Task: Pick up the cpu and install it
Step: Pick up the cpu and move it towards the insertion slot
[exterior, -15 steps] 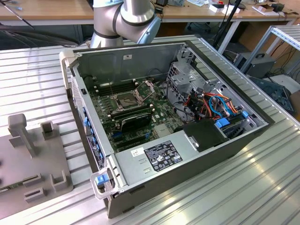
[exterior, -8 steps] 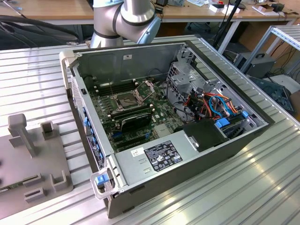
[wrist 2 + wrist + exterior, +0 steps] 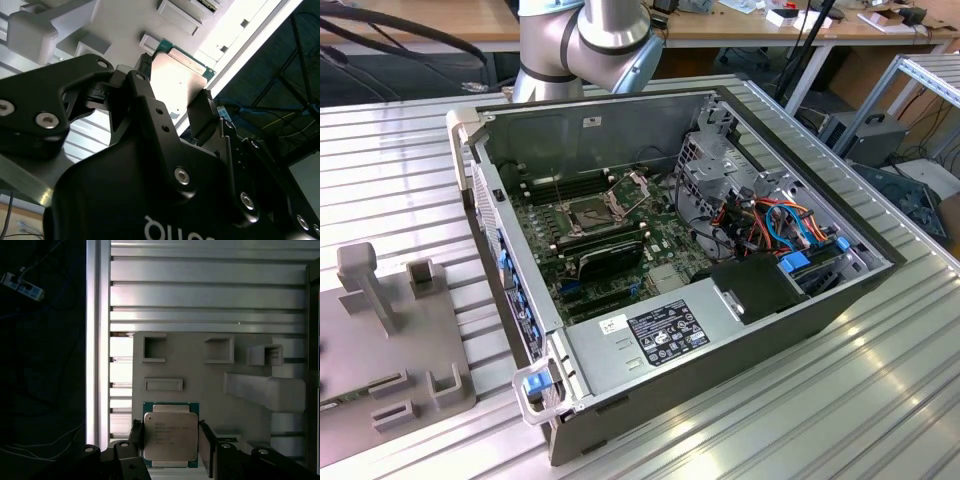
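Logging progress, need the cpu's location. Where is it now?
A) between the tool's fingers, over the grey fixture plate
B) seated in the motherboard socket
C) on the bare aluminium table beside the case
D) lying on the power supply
A: in the first wrist view the cpu sits flanked on two sides by the fingers of the tool, with the grey fixture plate behind it.

Ribbed aluminium table (image 3: 770, 420), wooden desks (image 3: 420, 20) behind
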